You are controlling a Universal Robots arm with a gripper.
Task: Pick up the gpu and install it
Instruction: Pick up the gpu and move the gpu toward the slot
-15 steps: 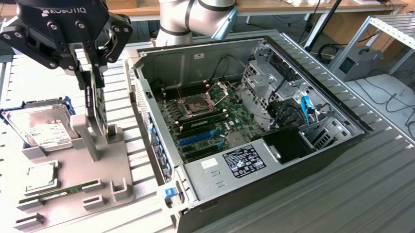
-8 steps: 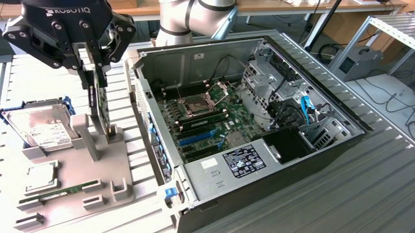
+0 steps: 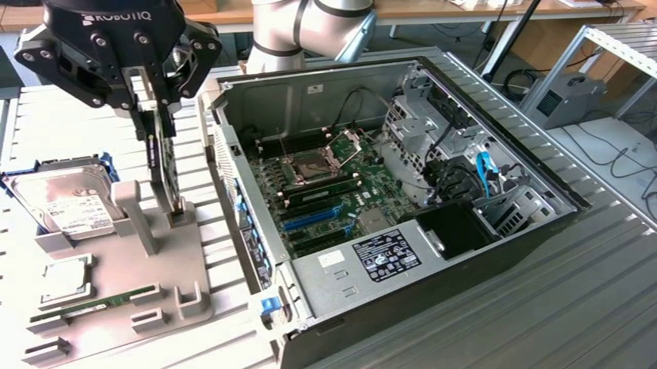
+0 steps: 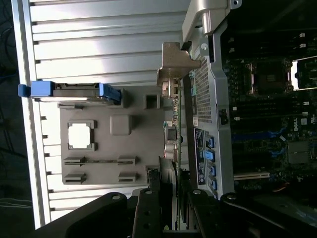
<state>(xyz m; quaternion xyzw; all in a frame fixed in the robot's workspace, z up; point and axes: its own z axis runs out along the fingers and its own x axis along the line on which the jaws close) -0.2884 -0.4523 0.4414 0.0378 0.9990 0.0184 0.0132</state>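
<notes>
Gpu (image 3: 165, 169) standing upright on its edge in the grey tray (image 3: 113, 300), gripper (image 3: 156, 131) clamped on its upper edge, hard drive (image 3: 61, 204) at exterior view's left, open computer case (image 3: 411, 307) at right.

This was a robotics lab: an open computer case (image 3: 339, 280) lay on a ribbed metal bench (image 3: 575, 307), a robot arm (image 3: 298, 31) rose behind the case, and wooden desks (image 3: 431, 9) and loose cables (image 3: 619, 157) showed beyond it.
</notes>
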